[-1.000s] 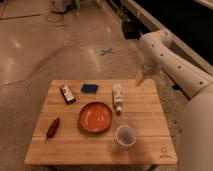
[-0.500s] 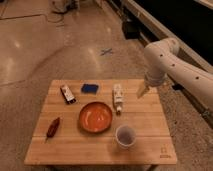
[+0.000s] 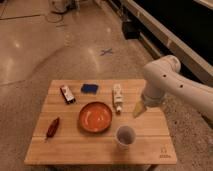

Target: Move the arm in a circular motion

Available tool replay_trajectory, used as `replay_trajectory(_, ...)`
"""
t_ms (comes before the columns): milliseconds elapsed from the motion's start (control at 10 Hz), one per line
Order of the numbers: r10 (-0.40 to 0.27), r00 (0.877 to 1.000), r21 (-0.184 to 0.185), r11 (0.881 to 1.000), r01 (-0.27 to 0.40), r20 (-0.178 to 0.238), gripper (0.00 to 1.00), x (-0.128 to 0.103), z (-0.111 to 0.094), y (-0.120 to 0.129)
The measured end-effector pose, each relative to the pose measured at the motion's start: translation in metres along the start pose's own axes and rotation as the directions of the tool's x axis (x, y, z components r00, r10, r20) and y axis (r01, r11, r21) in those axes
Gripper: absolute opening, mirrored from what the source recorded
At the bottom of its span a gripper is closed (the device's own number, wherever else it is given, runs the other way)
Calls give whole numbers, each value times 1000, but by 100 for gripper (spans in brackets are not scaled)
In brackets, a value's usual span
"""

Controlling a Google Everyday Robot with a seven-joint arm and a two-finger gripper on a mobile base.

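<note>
The arm (image 3: 167,82) bends in from the right, jaws at centre right above the table (image 3: 90,147), probably held high to circle clear of things. Clenched or released, I cannot tell

On the table (image 3: 80,147), a bowl (image 3: 95,117) is set centrally; the gripper (image 3: 137,110) is held beside the bottle (image 3: 118,96), behind the cup (image 3: 125,135).

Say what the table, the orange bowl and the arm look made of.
Table: pale wood, matte, with visible plank lines. Bowl: orange with a glossy sheen, likely plastic or glazed ceramic. Arm: smooth white shell with glossy highlights, probably plastic; its gripper hangs over the table near the bowl.
</note>
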Motion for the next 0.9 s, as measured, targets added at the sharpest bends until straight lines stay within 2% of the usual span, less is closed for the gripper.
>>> replay_trajectory(200,-89,996,0,996,89,8,80,-12,-5,-45)
replay_trajectory(300,-149,989,-3,989,149,5,80,-9,-11,-71)
replay_trajectory(400,-247,969,-10,969,247,17,80,-5,-17,-104)
replay_trajectory(600,-406,912,-8,913,407,53,80,4,-20,-150)
replay_trajectory(700,-498,863,3,866,500,79,80,11,-20,-176)
replay_trajectory(900,-628,771,28,777,629,108,80,32,-16,-214)
